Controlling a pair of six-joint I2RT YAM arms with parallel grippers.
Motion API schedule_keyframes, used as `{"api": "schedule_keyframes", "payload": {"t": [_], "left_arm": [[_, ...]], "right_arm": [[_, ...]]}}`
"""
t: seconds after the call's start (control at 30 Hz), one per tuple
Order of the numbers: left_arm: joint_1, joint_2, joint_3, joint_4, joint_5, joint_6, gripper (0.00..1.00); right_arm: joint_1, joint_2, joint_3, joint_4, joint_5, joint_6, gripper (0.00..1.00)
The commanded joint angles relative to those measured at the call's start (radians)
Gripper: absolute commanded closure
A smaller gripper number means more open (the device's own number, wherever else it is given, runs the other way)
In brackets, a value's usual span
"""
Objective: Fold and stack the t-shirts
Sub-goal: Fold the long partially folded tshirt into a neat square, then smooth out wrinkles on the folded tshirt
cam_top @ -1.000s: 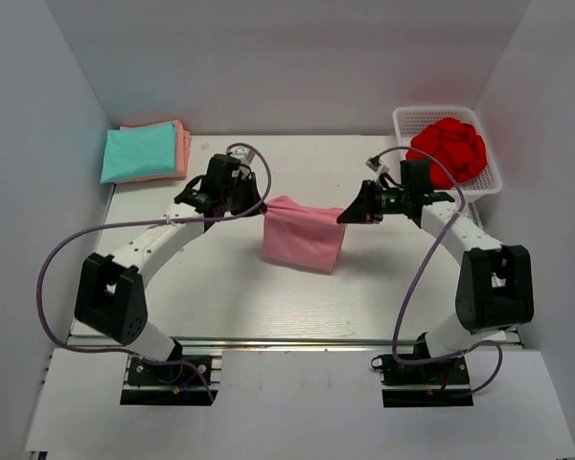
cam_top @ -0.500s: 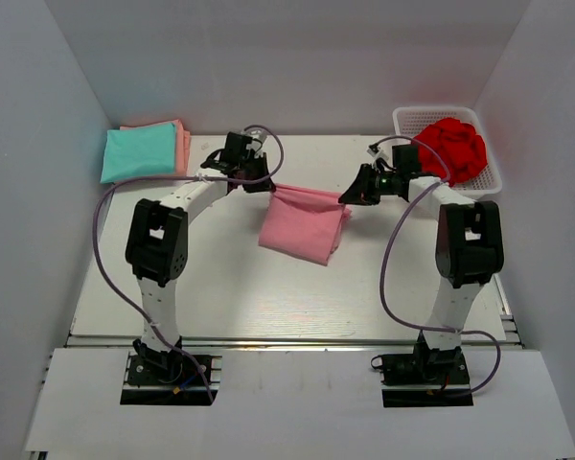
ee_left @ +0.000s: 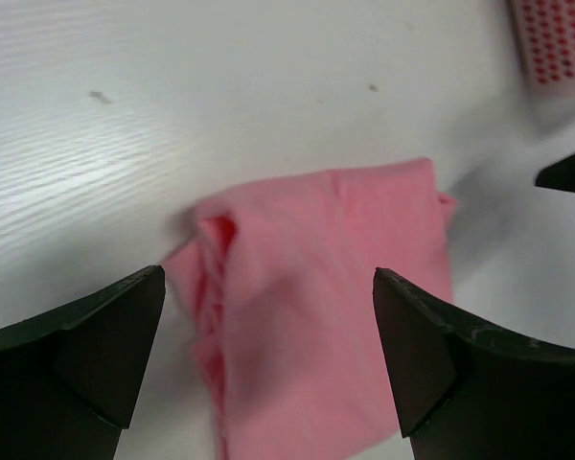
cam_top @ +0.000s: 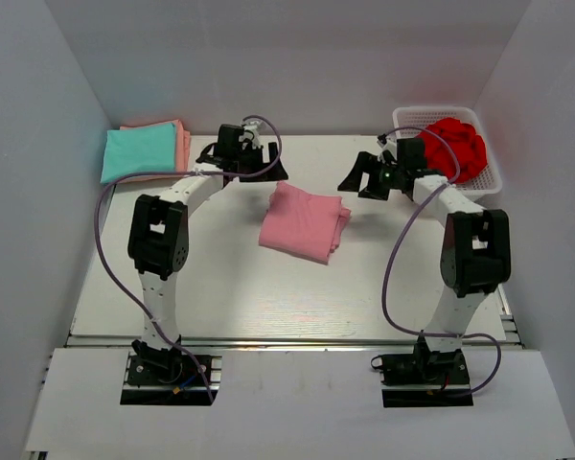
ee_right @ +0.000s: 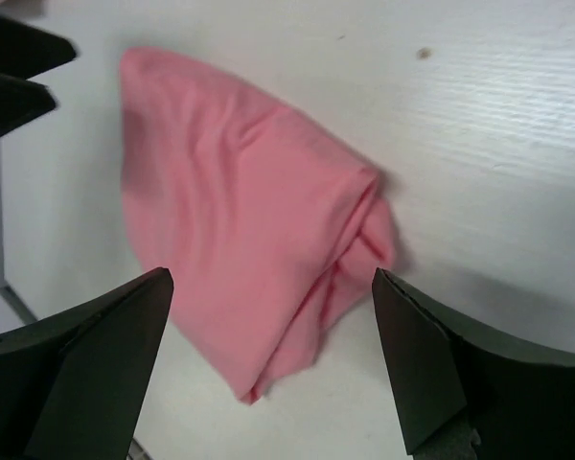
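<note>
Black left tool point(cam_top: 270, 170) spread near t-shirt point(cam_top: 304, 222)

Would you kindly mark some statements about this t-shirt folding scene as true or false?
1. The folded light pink cloth t-shirt lies on the white table, gripped by neither arm. True.
2. The left jaws and right jaws are shut. False: both stand open and empty.
3. The folded teal t-shirt lies on top of the salmon-orange t-shirt. True.
4. The white plastic mesh basket is empty. False: it holds crumpled red cloth.
5. The pink t-shirt tops the far-left stack. False: it lies mid-table, apart from it.
</note>
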Motion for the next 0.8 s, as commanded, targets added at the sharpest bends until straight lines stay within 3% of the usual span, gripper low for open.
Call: {"api": "schedule_keyframes", "payload": {"t": [0.0, 0.2, 0.4, 0.57, 0.77], "left_arm": [[-0.030, -0.082, -0.067, 0.129, 0.202, 0.022, 0.00], [-0.041, 0.051, 0.003, 0.164, 0.271, 0.022, 0.00], [-0.030, 0.188, 0.074, 0.123, 0.284, 0.022, 0.00], [-0.021, 0.254, 0.052, 0.114, 0.293, -0.016, 0.00], [-0.021, 0.230, 0.017, 0.129, 0.304, 0.005, 0.00]], "right_arm": [[0.044, -0.090, -0.073, 0.104, -0.085, 0.024, 0.10], [0.096, -0.055, -0.122, 0.318, -0.136, 0.130, 0.10], [0.102, 0.091, -0.162, 0.428, -0.130, 0.274, 0.10], [0.065, 0.227, -0.199, 0.442, -0.012, 0.403, 0.10], [0.044, 0.232, -0.249, 0.402, 0.095, 0.402, 0.10]]}}
